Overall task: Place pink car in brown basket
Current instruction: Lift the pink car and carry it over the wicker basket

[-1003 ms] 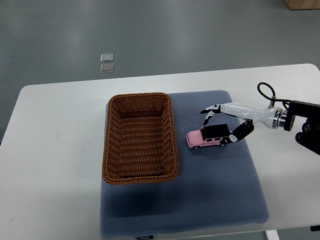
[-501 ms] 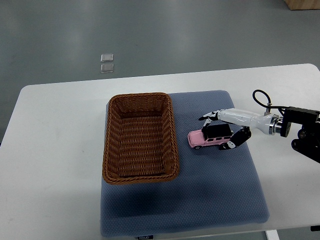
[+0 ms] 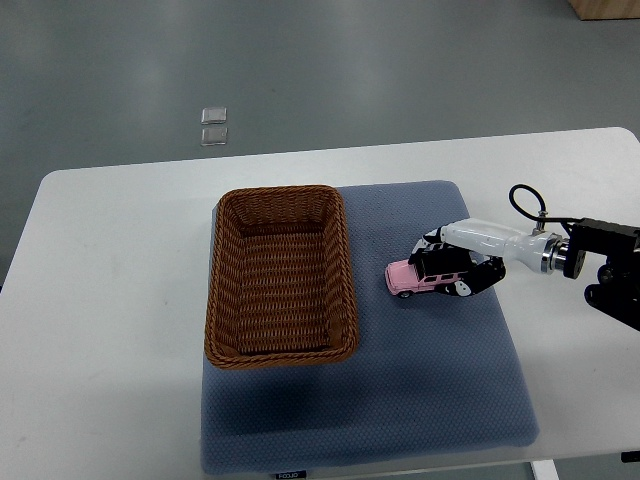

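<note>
The pink car (image 3: 425,277) sits on the blue-grey mat (image 3: 430,390), just right of the brown basket (image 3: 281,275) and not touching it, its nose toward the basket wall. The right hand (image 3: 462,268) reaches in from the right edge with its fingers curled over the car's dark roof and rear (a wrap, thumb on the near side), so it looks pinched on the car, which is not yet clear of the mat. The left hand is out of view. The main risk, as I judge it, is the hold: only the rear half is covered, so the nose could droop or slip when raised. A low carry could also catch the basket's near rim and nudge it
</note>
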You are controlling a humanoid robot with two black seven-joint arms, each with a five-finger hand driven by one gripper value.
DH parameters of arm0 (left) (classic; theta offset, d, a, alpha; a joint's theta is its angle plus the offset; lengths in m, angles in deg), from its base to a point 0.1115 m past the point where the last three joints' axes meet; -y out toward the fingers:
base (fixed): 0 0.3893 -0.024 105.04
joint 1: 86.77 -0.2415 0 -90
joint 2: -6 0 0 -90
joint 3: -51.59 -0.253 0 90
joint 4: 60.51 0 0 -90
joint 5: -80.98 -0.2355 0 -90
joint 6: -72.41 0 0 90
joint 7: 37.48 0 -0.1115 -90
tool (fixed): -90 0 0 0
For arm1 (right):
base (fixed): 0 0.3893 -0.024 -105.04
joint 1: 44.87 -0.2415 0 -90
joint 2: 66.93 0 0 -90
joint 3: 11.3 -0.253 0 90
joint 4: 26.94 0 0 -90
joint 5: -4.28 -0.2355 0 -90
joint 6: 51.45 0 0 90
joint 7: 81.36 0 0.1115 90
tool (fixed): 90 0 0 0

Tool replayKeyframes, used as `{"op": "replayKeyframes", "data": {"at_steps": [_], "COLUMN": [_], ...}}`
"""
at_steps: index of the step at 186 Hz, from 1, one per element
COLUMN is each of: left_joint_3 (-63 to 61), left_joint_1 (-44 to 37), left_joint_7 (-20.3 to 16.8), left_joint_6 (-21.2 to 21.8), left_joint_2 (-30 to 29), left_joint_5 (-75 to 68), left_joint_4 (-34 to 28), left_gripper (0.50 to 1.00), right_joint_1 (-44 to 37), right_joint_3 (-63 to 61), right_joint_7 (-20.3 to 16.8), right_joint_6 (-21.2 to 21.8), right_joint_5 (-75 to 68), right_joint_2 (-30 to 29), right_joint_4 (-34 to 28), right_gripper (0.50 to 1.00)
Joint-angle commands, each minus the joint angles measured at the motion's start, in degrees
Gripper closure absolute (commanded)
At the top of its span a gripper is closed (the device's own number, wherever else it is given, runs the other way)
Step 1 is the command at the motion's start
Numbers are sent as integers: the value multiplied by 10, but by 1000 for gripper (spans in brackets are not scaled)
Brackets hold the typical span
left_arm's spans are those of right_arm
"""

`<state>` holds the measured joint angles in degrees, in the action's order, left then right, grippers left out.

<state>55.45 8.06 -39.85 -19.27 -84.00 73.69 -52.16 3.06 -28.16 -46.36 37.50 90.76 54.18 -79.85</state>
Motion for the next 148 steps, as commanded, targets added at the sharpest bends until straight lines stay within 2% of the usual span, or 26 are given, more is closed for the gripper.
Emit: {"op": "replayKeyframes", "data": {"at_steps": [1, 43, 101, 127, 148], "left_joint_3": [1, 2, 3, 3, 3], "left_joint_1": [0, 0, 0, 0, 0], "left_joint_7": [0, 0, 0, 0, 0], "left_joint_6": [0, 0, 0, 0, 0], "left_joint_2": [0, 0, 0, 0, 0], "left_joint_5": [0, 0, 0, 1, 1], "left_joint_4": [1, 1, 2, 2, 0], "left_gripper": [500, 500, 500, 500, 500], "right_joint_1": [1, -5, -89, -128, -151], "right_joint_3": [0, -3, -5, -3, -1], "right_joint_7": [0, 0, 0, 0, 0], "right_joint_6": [-15, -43, -35, -32, -15], "right_joint_5": [-1, -5, -16, -23, -25], "right_joint_2": [-3, -12, -7, -18, -52], "right_joint_4": [0, -8, -26, -26, -25], "right_gripper": [1000, 1000, 1000, 1000, 1000]}}
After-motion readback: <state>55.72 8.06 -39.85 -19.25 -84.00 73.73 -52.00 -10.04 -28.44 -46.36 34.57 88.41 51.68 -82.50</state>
